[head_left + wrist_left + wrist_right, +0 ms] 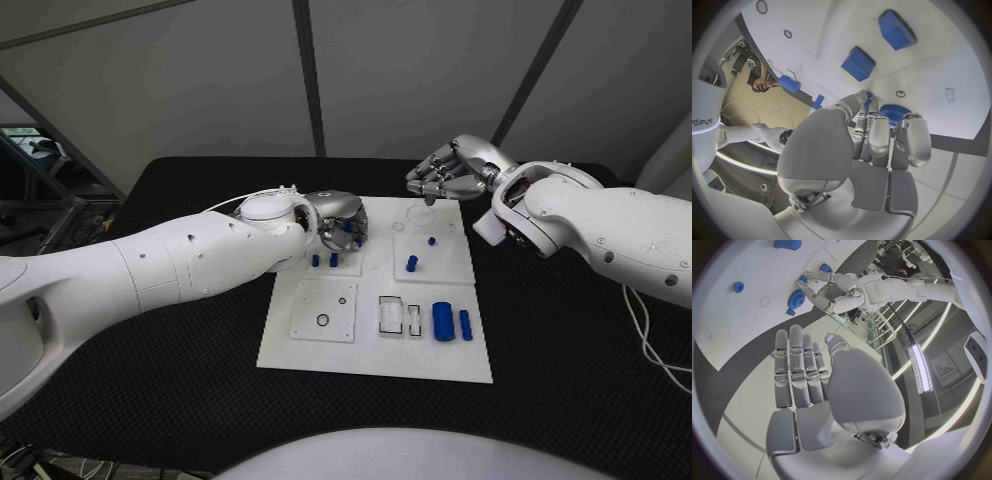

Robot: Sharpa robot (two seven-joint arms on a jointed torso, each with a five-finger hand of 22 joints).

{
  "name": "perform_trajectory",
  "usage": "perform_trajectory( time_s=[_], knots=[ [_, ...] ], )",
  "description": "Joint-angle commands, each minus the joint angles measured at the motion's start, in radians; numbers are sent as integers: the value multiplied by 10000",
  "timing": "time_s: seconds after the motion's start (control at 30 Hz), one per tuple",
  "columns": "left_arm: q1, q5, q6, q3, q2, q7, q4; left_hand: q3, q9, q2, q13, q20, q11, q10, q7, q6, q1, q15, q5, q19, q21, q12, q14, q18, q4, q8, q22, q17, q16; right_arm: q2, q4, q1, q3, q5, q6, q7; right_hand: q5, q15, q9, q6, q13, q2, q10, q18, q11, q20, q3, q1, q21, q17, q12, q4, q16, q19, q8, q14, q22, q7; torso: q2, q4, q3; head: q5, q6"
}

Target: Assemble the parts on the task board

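Note:
The white task board (375,345) lies in the middle of the black table. My left hand (335,225) is low over its far left part, and its fingertips (879,131) grip a small blue piece, beside the blue toothed gear (893,111) on the board. Two blue blocks (859,63) sit in front of the gear, in the head view as small blue pieces (325,260). My right hand (454,170) hovers above the board's far edge with its fingers (798,365) stretched out and nothing in them.
Other blue parts stand on the board: a peg (433,241), a short piece (411,263), a thick cylinder (443,320) and a thin one (466,324) at the near right. Rectangular slots (391,315) and a round hole (322,320) lie near the front.

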Motion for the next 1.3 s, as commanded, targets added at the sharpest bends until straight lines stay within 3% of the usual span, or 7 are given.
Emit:
perform_trajectory(
  time_s=[0.03,0.17,0.33,0.57,0.77,0.97,1.3],
  knots=[
    [-28,58,-132,-18,-65,-25,59,44,11,103,39,-7,10,85,6,97,10,-28,-17,79,66,29,19,-11,-8,21,470,-3,33,5,14,13,4,-31,-29,101,41,41,10,-63,-17,-8,-52,105,29,13,68,83,-46,4,-37,6,-29,75,-13,-31,-16,9,3,7,-7,5,7],
    [-29,72,-233,17,-167,-17,169,64,10,100,43,-12,6,113,7,125,1,-32,-19,90,90,22,23,-17,-26,20,494,3,40,2,5,11,4,-31,-36,105,41,41,10,-63,-17,-8,-52,105,29,13,68,83,-46,4,-37,6,-29,75,-13,-31,-16,9,-1,5,-2,17,14],
    [-29,56,-297,186,-286,-28,320,69,8,90,44,-14,7,122,11,132,-9,-33,-21,93,98,16,27,-19,-34,16,502,17,48,7,-24,7,4,-31,-45,116,41,41,10,-63,-17,-8,-52,105,29,13,68,83,-46,4,-37,6,-29,75,-13,-31,-16,9,-4,10,-5,27,35],
    [-30,107,-310,673,-608,-98,723,77,4,75,45,-17,9,132,16,139,-22,-33,-24,92,97,5,32,-19,-47,7,504,24,55,4,-53,-14,4,-31,-51,127,41,41,10,-63,-17,-8,-52,105,29,13,68,83,-46,4,-37,6,-29,75,-13,-31,-16,9,-20,14,-2,62,46],
    [-33,187,-214,923,-969,-173,1051,87,-2,39,47,-20,10,157,17,155,-45,-34,-28,94,104,-13,39,-21,-75,-7,514,30,64,-7,-66,-36,4,-31,-48,136,41,41,10,-63,-17,-8,-52,105,29,13,68,83,-46,4,-37,6,-29,75,-13,-31,-16,9,-11,26,-11,74,61],
    [-36,379,-41,995,-1303,-287,1186,88,-6,19,48,-22,11,169,19,163,-63,-33,-31,94,106,-24,42,-21,-85,-14,518,29,68,-16,-76,-55,4,-31,-40,138,41,41,10,-63,-17,-8,-52,105,29,13,68,83,-46,4,-37,6,-29,75,-13,-31,-16,9,-14,12,9,115,52],
    [-139,652,132,1010,-1552,-394,1199,88,-14,-9,48,-22,15,184,24,175,-117,-31,-35,83,87,-50,42,-17,-88,-33,507,11,66,-11,-81,-63,4,-31,-26,136,41,41,10,-63,-17,-8,-52,105,29,13,68,83,-46,4,-37,6,-29,75,-13,-31,-16,9,2,-7,8,175,72]
  ],
)
